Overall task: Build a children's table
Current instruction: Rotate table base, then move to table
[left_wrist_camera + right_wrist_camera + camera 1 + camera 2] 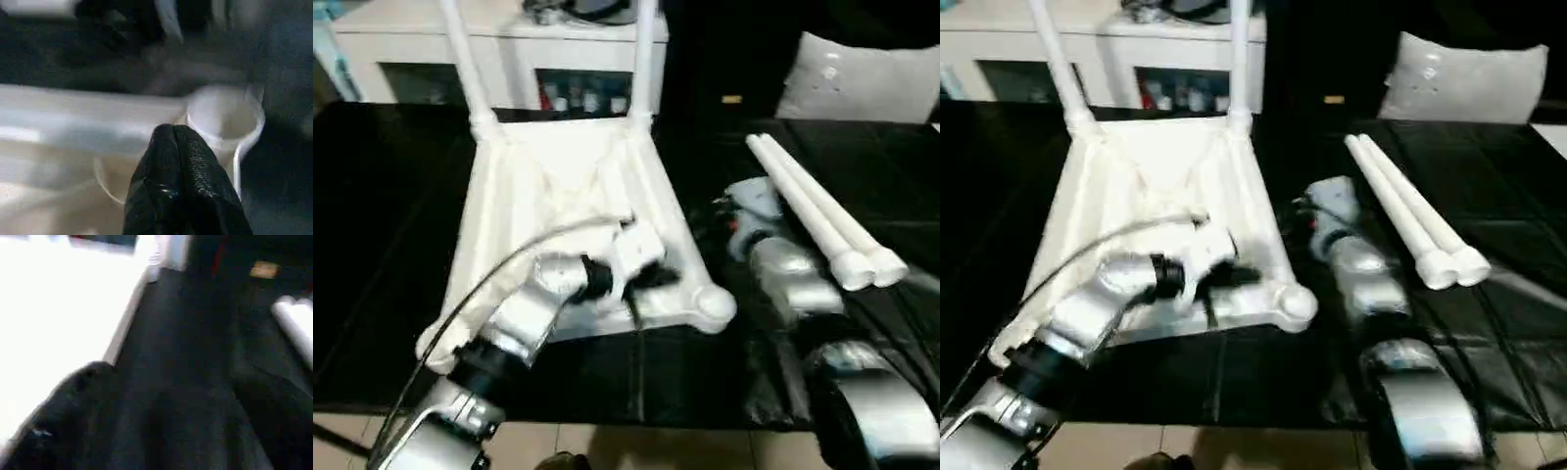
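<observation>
Tabletop [558,206] lies underside-up on the black bench [382,245], two legs [641,59] standing in its far sockets. I see my left fingers [181,186] pressed together, gripping nothing, tips just short of the open near corner socket [225,115]. Right fingers [73,416]: wide open. Two loose legs [818,211] lie side by side beyond them
</observation>
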You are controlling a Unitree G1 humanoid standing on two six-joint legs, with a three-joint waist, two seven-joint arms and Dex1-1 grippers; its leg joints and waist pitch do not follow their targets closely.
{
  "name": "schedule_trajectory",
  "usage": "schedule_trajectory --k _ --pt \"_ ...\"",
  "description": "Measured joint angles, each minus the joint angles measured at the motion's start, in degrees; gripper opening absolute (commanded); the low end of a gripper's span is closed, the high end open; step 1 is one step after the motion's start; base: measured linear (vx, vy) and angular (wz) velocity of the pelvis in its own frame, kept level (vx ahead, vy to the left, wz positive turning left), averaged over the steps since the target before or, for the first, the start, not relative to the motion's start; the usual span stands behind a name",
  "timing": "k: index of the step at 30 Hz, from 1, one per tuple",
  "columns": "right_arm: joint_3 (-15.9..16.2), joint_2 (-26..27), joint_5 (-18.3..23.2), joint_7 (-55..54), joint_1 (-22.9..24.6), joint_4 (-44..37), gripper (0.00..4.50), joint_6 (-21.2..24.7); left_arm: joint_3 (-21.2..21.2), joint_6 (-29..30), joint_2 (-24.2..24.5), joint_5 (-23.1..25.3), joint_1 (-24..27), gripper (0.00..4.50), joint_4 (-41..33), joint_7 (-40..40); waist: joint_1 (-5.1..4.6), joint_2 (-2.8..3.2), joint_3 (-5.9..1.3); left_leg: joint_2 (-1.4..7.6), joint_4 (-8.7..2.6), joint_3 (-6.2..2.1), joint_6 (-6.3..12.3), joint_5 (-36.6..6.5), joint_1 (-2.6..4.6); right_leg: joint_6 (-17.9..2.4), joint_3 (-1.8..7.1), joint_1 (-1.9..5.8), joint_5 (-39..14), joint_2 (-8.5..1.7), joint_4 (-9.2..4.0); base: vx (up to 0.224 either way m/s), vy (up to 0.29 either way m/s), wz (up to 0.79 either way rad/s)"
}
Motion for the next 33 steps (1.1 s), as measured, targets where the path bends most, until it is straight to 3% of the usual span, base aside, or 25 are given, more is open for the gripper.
schedule_trajectory --k 1,5,7,10,13,16,17,19,20,22,23,24,25,26,27,28,29,30,31,32,33 --pt "-0.24 -0.25 0.44 0.21 1.62 -2.84 4.5 1.36 0.58 0.77 -0.14 -0.75 0.45 0.45 -0.95 0.29 -0.05 0.0 0.0 0.0 0.0 0.02 0.01 0.0 -0.03 0.03 0.01 -0.04 0.02 0.0 0.01 0.0 0.0 0.0" --pt "-0.99 1.58 4.39 0.5 13.63 -27.56 4.5 10.79 6.35 3.96 -3.09 -3.61 7.92 0.76 -9.35 7.45 -0.29 -0.01 0.01 0.02 -0.07 0.04 0.06 -0.03 -0.02 0.14 0.04 -0.07 0.07 0.01 -0.09 0.0 0.0 0.0" --pt "-0.8 2.5 6.67 0.03 15.8 -34.57 4.5 15.63 8.38 4.13 -4.08 -3.79 9.21 0.82 -10.79 11.47 -0.61 -0.03 0.03 0.06 -0.08 0.04 0.04 -0.02 0.0 0.3 0.05 -0.09 0.16 0.04 -0.1 0.0 0.0 0.0" --pt "1.25 2.9 8.57 -1.06 20.78 -44.62 4.5 20.77 13.2 4.24 -5.03 -2.61 11.28 1.11 -14.19 18.62 -0.71 -0.27 0.1 0.09 -0.13 0.04 -0.01 -0.03 0.18 0.38 0.04 -0.01 0.14 0.05 -0.15 0.0 0.0 0.0" --pt "3.2 4.76 8.66 -2.83 29.18 -55.29 4.5 24.15 18.61 5.63 -6.19 0.22 16.51 1.25 -20.44 26.16 -0.8 -0.86 0.23 0.11 -0.48 -0.02 -0.27 0.0 0.63 0.78 0.03 0.15 -0.04 0.14 -0.59 0.0 0.0 0.0" --pt "4.35 7.5 9.12 -4.99 33.9 -61.0 4.5 27.69 22.65 7.77 -5.2 2.27 20.72 1.48 -23.46 30.64 -1.8 -1.1 0.39 0.7 -0.75 -0.97 -0.87 0.31 0.66 0.55 -0.27 0.62 0.1 1.1 -0.95 -0.002 -0.023 0.03" --pt "4.33 7.67 9.53 -5.56 34.98 -63.21 4.5 28.36 22.67 8.02 -5.04 2.54 22.15 1.57 -25.04 31.32 -2.01 -1.22 0.37 0.88 -0.94 -1.55 -1.28 0.56 0.67 0.29 -1.15 0.8 -0.06 1.12 -0.46 -0.005 -0.069 0.09" --pt "4.44 7.65 9.87 -5.8 35.24 -65.09 4.5 28.8 22.07 8.73 -5.31 2.89 23.23 1.57 -26.87 32.21 -2.03 -1.58 0.31 1.4 -1.66 -1.98 -2.28 1.21 0.79 -0.28 -1.73 0.67 -0.41 1.16 1.12 -0.027 -0.146 0.13" --pt "4.93 7.22 9.74 -5.7 35.26 -65.16 4.5 28.55 21.74 9.15 -5.61 3.04 23.21 1.57 -27.38 32.83 -1.98 -2.41 0.05 1.69 -2.38 -2.1 -3.0 1.68 0.9 -0.29 -1.55 0.9 -1.08 1.04 1.13 -0.035 -0.178 0.1" --pt "5.59 6.13 9.49 -5.48 35.26 -64.91 4.5 28.3 21.44 9.35 -6.05 3.34 23.19 1.57 -27.65 33.71 -2.16 -3.47 -0.21 2.47 -3.41 -2.53 -3.81 2.03 1.07 -0.91 -2.45 0.34 -0.95 1.7 1.08 -0.058 -0.26 0.02" --pt "5.55 5.32 9.21 -5.46 35.26 -64.91 4.5 28.4 20.9 9.51 -6.5 3.6 23.15 1.57 -27.74 34.04 -2.11 -3.84 -0.02 2.43 -1.93 -2.5 -3.41 0.16 0.63 -2.2 -3.13 0.2 -0.42 2.24 0.4 -0.067 -0.267 0.01" --pt "5.27 5.06 9.02 -5.51 35.55 -64.87 4.5 28.63 20.18 9.69 -6.7 3.7 23.19 1.57 -27.75 34.31 -1.86 -4.18 0.21 2.28 3.4 -2.28 -1.03 -2.9 -0.11 -2.84 -3.08 0.65 -0.08 2.41 0.16 -0.023 -0.24 -0.01" --pt "5.12 5.08 8.83 -5.57 35.88 -64.89 4.5 29.07 19.28 9.97 -7.09 3.78 23.25 1.57 -27.76 34.44 -1.76 -4.39 0.36 1.61 8.04 -2.2 0.85 -4.09 -0.25 -3.45 -3.05 1.01 0.25 2.71 -0.29 -0.001 -0.217 -0.04" --pt "5.1 5.21 8.65 -5.61 36.28 -65.36 4.5 29.6 18.49 10.12 -7.41 3.89 23.21 1.72 -28.14 34.54 -2.06 -4.3 0.14 0.41 10.14 -2.49 2.05 -4.9 0.73 -4.28 -3.45 0.97 0.78 3.32 -1.04 -0.001 -0.217 -0.04" --pt "5.04 5.25 8.56 -5.76 36.56 -66.34 4.5 30.22 18.08 10.27 -7.39 3.94 23.13 1.84 -28.98 34.67 -2.53 -3.96 0.03 -0.35 9.4 -2.74 2.81 -5.47 1.76 -4.69 -4.2 0.67 1.2 4.1 -1.57 -0.041 -0.186 0.07" --pt "5.15 5.16 8.5 -5.83 36.81 -67.17 4.5 30.75 17.96 10.35 -7.32 3.94 23.12 1.84 -29.58 34.7 -2.89 -2.99 -0.26 -0.28 6.83 -3.02 3.03 -7.56 2.81 -4.83 -5.21 0.48 1.84 5.4 -2.55 -0.05 -0.168 0.23" --pt "5.23 5.54 8.41 -6.01 36.82 -67.27 4.5 31.34 18.15 10.54 -7.01 3.96 23.11 1.95 -29.7 34.9 -3.37 -2.44 -0.44 1.43 4.45 -4.05 -1.95 -7.83 3.26 -4.81 -6.99 0.16 2.49 6.42 -3.8 -0.05 -0.168 0.23" --pt "6.15 5.54 8.44 -6.1 36.8 -67.27 4.5 31.48 18.22 10.77 -6.86 4.01 23.53 2.09 -29.54 35.18 -3.59 -2.48 -0.53 2.16 4.04 -4.45 -2.96 -7.32 3.18 -3.7 -7.66 -0.79 1.33 6.15 -1.62 -0.045 -0.181 0.13" --pt "7.25 5.61 8.5 -6.08 36.72 -67.32 4.5 31.5 18.47 11.03 -6.5 4.1 23.91 2.09 -29.42 35.42 -3.75 -2.4 -0.61 2.85 3.96 -4.89 -3.52 -6.99 3.13 -1.68 -7.49 -2.37 -0.68 5.26 4.49 -0.049 -0.177 0.02" --pt "7.82 5.46 8.53 -6.01 36.91 -67.34 4.5 31.53 19.09 11.12 -6.19 4.21 24.04 2.28 -29.29 35.83 -3.48 -2.06 -0.82 3.62 3.75 -5.37 -4.25 -6.4 2.86 -1.2 -5.42 -4.26 -1.67 3.84 9.89 -0.049 -0.177 0.02" --pt "7.93 5.06 8.5 -5.88 36.75 -67.49 4.5 31.5 19.61 11.14 -6.19 4.17 24.0 2.36 -29.3 35.93 -3.46 -2.31 -0.97 3.86 3.56 -5.73 -4.78 -5.99 2.69 -1.41 -3.74 -4.44 -1.7 2.05 9.62 -0.065 -0.183 0.09"
